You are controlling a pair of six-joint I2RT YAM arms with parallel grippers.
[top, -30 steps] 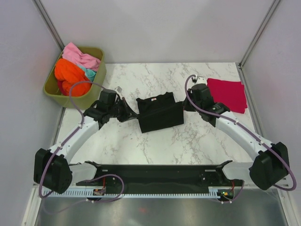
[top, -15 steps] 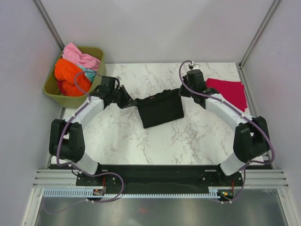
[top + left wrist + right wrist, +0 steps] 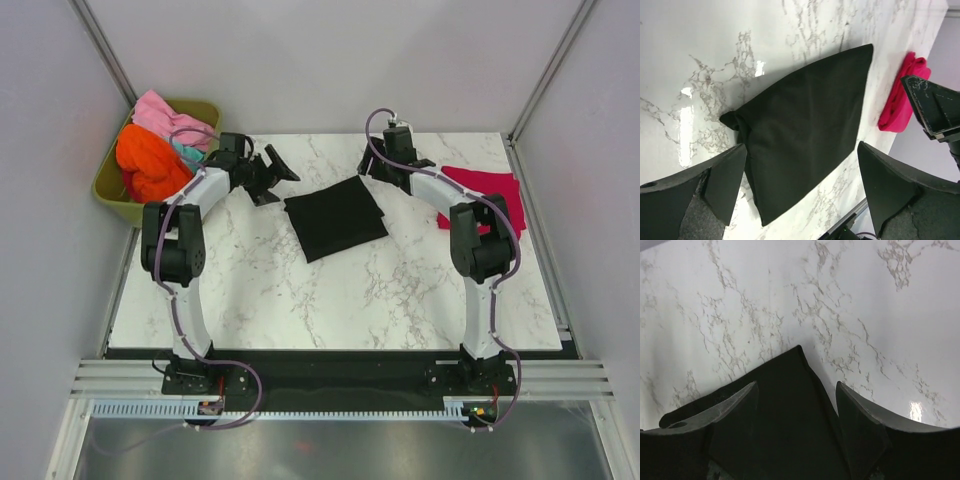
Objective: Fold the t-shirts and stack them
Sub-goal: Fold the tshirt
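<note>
A black t-shirt [image 3: 335, 217] lies folded flat on the marble table [image 3: 330, 300], touched by neither gripper. My left gripper [image 3: 272, 177] hangs just off the shirt's far left corner, jaws wide open and empty. In the left wrist view the black t-shirt [image 3: 805, 135] shows between the spread fingers [image 3: 725, 180] of that gripper [image 3: 801, 146]. My right gripper [image 3: 373, 167] is open above the shirt's far right corner. The right wrist view shows that gripper [image 3: 796, 385] over the black cloth [image 3: 785, 415]. A folded crimson t-shirt [image 3: 495, 195] lies at the far right, also seen from the left wrist [image 3: 902, 100].
An olive-green tub [image 3: 115, 195] stands off the table's far left corner with orange [image 3: 145, 165], pink [image 3: 165, 118] and teal shirts heaped inside. Both arms stretch far back along the table's sides. Grey walls close in the back and sides.
Both grippers have opened and let go of the black t-shirt, which now lies flat. Both arms have swung back toward the far edge of the table.
</note>
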